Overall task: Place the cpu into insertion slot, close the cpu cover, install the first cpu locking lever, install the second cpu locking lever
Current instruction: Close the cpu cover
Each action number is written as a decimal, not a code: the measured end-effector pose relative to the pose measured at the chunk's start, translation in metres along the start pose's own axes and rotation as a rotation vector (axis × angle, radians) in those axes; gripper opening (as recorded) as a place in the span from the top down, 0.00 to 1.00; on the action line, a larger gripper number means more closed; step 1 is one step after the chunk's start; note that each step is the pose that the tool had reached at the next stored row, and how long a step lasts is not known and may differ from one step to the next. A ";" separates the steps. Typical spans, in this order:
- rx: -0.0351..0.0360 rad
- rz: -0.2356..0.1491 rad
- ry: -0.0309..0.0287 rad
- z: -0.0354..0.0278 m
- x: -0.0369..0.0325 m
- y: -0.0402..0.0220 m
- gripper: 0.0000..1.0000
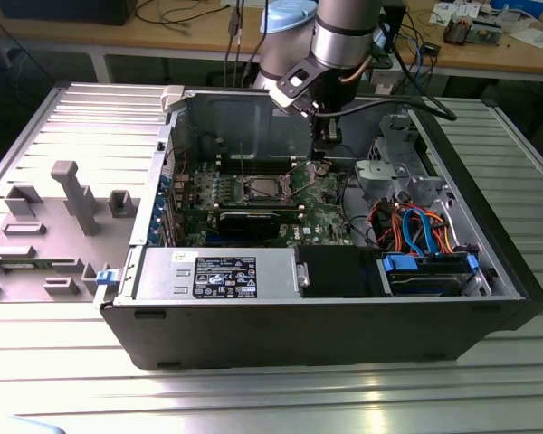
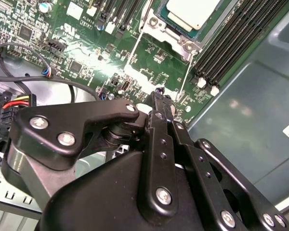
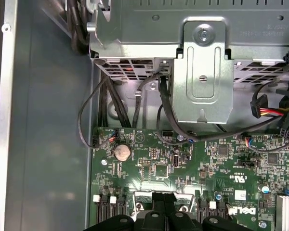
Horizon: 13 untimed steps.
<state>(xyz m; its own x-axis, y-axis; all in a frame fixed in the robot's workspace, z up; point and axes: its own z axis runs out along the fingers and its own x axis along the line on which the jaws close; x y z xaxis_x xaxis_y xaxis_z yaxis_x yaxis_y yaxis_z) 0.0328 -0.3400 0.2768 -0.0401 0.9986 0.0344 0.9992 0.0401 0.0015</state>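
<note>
A silver ribbed metal counter [image 1: 271, 398] lies in front, and bright light reflects on its grooves. Behind it stands a long pale wooden workbench [image 1: 181, 38] that carries dark cables [image 1: 158, 14]. Under the workbench it is dark.

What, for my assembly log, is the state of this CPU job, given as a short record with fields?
gripper: reaches into the open computer case, fingers together, tips low over the green board beside the insertion slot
cpu: silver top up, lying in the insertion slot
locking lever: thin metal rod beside the slot, close to the gripper tips; latched or not, cannot tell
computer case: lies open on a slatted metal table
</note>
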 end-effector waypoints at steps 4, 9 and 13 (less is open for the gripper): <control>0.0000 0.000 0.0000 0.0006 -0.0003 0.0068 0.89; 0.0000 0.000 0.0000 0.0006 -0.0003 0.0077 0.89; 0.0000 0.000 0.0000 0.0006 -0.0003 0.0079 0.89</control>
<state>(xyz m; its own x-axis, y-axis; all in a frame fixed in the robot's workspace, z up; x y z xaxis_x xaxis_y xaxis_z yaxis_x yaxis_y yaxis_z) 0.0407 -0.3399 0.2762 -0.0401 0.9986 0.0343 0.9992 0.0401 0.0014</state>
